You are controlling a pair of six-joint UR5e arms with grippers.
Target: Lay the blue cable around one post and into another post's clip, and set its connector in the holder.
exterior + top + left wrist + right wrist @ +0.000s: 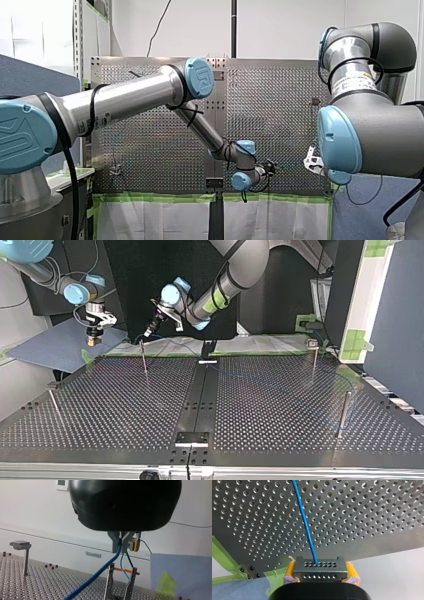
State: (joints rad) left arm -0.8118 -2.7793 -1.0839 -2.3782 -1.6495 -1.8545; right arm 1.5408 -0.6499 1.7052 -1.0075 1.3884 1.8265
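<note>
Between my right gripper's yellow pads, clamped tight on the dark connector, with the blue cable running ahead over the perforated table. Beyond, pinched shut on that cable with my left gripper's metal fingers, just above a two-pronged post.

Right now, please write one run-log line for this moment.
left gripper: shut on cable | right gripper: shut on connector | connector: in air, beside table
</note>
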